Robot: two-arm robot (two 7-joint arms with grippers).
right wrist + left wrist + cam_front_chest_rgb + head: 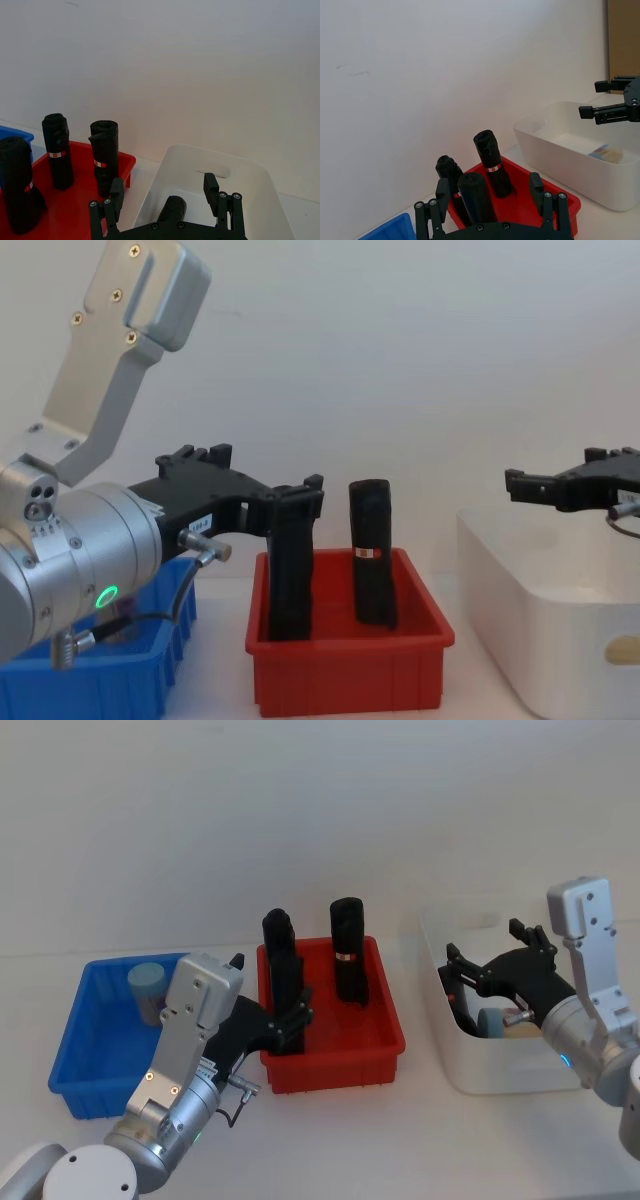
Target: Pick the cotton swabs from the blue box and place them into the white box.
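Pale-blue-lidded cotton swabs (147, 986) tub upright in blue box (85, 1050).

We see bright, even, diffuse light, soft shadows at 6 o'clock under the red bin (335, 1055), no glare, slight softness throughout.

The head camera looks steeply down, the chest camera low and level; both share the red bin (335, 1045) of black rolls.

bright blue box (75, 1040), red bin (385, 1030), white box (440, 1030), black rolls (349, 952)
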